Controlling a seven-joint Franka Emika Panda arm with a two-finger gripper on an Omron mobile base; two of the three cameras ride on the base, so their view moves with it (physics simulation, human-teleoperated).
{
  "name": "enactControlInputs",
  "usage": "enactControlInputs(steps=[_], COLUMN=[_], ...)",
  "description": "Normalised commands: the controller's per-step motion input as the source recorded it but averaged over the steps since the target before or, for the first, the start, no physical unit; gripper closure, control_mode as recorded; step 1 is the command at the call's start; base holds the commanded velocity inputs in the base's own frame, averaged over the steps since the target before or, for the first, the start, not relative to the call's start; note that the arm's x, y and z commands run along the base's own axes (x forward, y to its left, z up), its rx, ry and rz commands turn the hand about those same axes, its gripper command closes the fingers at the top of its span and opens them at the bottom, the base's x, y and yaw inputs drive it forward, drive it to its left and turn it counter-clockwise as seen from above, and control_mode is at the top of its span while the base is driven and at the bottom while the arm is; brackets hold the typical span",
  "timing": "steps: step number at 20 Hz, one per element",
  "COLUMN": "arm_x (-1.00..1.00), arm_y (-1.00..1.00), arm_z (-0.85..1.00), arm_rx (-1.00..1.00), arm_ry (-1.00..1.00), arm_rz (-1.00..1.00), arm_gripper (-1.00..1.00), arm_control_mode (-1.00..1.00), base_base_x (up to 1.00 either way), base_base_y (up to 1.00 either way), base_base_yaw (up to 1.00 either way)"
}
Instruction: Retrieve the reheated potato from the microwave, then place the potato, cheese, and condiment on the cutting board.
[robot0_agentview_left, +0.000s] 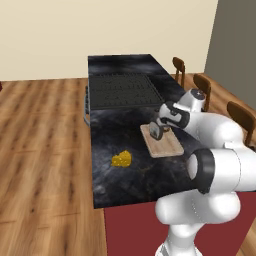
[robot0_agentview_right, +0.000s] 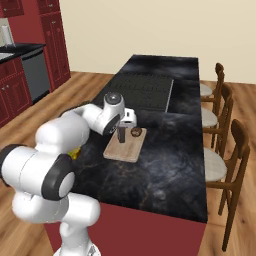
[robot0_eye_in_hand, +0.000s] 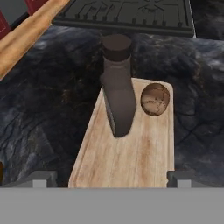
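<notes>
In the left base view, we find the cheese (robot0_agentview_left: 121, 159) left of centre on the dark desk (robot0_agentview_left: 115, 185), well apart from the cutting board (robot0_agentview_left: 162, 143); this item remains to be moved. In the hand view, the condiment (robot0_eye_in_hand: 118, 92) stands upright at centre on the board, with the potato (robot0_eye_in_hand: 155, 99) just beside it to the right. The claw (robot0_eye_in_hand: 110, 178) hangs over the board, tips wide apart, holding nothing. We judge two of three items placed.

Both base views flank the arm, sharing the cutting board (robot0_agentview_left: 161, 141); hand view looks closely down at it.
</notes>
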Motion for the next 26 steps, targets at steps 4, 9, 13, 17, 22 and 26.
enactControlInputs(steps=[4,9,13,17,22,26], arm_x=[-0.47,-0.48,-0.45,-0.42,-0.35,-0.2], arm_y=[0.0,0.08,0.28,0.38,0.46,0.56], arm_z=[0.3,0.29,0.16,0.12,0.1,0.08], arm_rx=[0.0,0.0,0.01,0.0,0.0,-0.01], arm_ry=[0.05,0.06,0.03,0.0,0.04,0.1], arm_rz=[-0.01,0.0,0.02,0.13,0.09,0.06], arm_gripper=[-1.0,-1.0,-1.0,-1.0,-1.0,-1.0], arm_control_mode=[-1.0,-1.0,-1.0,-1.0,-1.0,-1.0], base_base_x=[0.0,0.0,0.0,0.0,0.0,0.0], base_base_y=[0.0,0.0,0.0,0.0,0.0,0.0], base_base_yaw=[0.0,0.0,0.0,0.0,0.0,0.0])
